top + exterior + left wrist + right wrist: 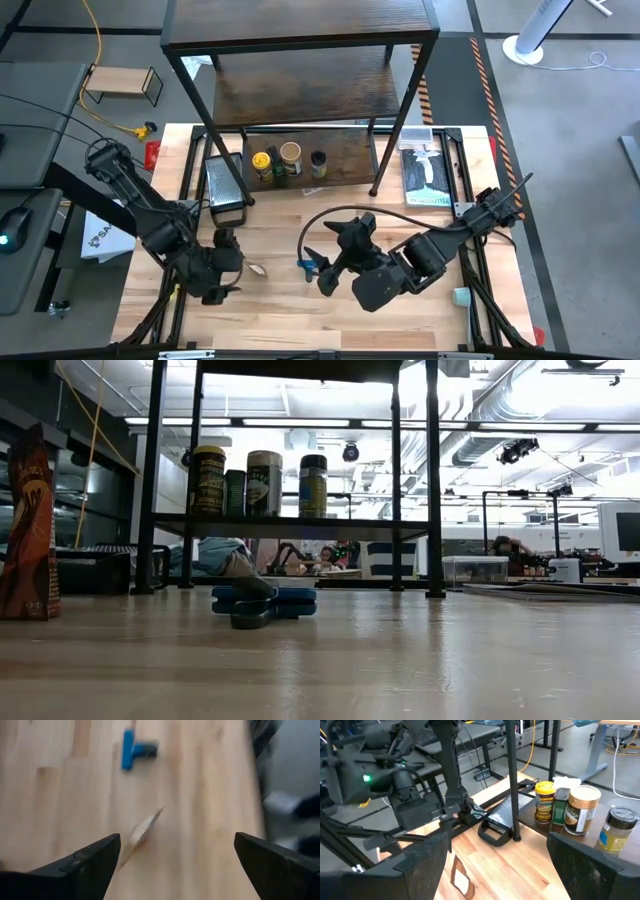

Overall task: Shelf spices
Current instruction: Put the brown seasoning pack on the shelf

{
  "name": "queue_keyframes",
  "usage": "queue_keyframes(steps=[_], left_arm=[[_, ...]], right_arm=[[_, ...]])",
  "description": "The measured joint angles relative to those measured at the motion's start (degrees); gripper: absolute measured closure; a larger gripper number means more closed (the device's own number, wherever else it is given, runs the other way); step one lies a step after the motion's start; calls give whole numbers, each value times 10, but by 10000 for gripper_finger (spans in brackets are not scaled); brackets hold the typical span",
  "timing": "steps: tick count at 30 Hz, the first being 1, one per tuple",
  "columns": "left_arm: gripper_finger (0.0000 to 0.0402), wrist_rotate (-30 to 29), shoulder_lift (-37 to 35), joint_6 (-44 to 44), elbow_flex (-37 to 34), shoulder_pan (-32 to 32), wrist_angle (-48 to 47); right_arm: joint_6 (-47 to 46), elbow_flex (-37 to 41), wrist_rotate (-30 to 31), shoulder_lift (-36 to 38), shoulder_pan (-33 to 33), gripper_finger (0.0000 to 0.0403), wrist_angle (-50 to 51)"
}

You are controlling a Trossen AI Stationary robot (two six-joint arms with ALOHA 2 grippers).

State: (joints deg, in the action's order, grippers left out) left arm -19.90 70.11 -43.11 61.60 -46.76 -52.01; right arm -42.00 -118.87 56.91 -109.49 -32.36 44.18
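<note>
The shelf (pixel 300 60) stands at the table's far side. On its lowest board (pixel 290 520) stand a yellow-lidded jar (pixel 545 801), a small dark box (pixel 561 807), a tan-lidded jar (pixel 582 810) and a black-lidded jar (pixel 617 829). A reddish-brown packet (pixel 28 525) stands upright on the table on its lower edge, also seen as the packet (pixel 145 827) and the packet (pixel 257 269). My left gripper (pixel 232 262) hovers open just left of it, slanting down, the left gripper (pixel 177 855) empty. My right gripper (pixel 335 265) is open and raised, and the right gripper (pixel 495 865) faces the shelf.
A blue T-shaped piece (pixel 310 265) lies on the table between the two grippers. A black mesh tray (pixel 225 185) sits by the shelf's left legs. A flat pack (pixel 427 170) lies at the far right. A small light-wood rack (pixel 122 85) is off the table.
</note>
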Motion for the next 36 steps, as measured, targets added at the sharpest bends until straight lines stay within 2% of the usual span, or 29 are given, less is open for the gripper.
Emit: queue_keyframes(steps=[5,8,12,16,19,22,25,29,32,33,36], left_arm=[[16,19,28,84,-1,3,-66],[16,44,54,134,-7,12,-59],[16,37,100,186,-8,30,-48],[23,19,131,188,-8,58,-46],[46,12,151,186,-8,69,-48],[87,12,164,202,-8,72,-47],[151,13,177,222,-8,72,-49],[273,14,185,227,-8,72,-54],[373,17,174,211,-8,78,-54],[386,21,169,201,-8,82,-53],[392,25,148,167,2,91,-62]], right_arm=[[-2,0,-2,0,1,69,7],[-2,0,-2,0,1,69,7],[-2,0,0,0,1,69,7],[-8,0,1,0,1,69,7],[-17,0,0,0,1,69,9],[-27,0,0,0,1,69,11],[-32,0,-3,0,1,69,11],[-60,0,-17,0,-3,69,23],[-106,0,-41,1,-9,69,80],[-128,2,-55,1,-12,69,104],[-187,20,-102,1,-16,69,139]])
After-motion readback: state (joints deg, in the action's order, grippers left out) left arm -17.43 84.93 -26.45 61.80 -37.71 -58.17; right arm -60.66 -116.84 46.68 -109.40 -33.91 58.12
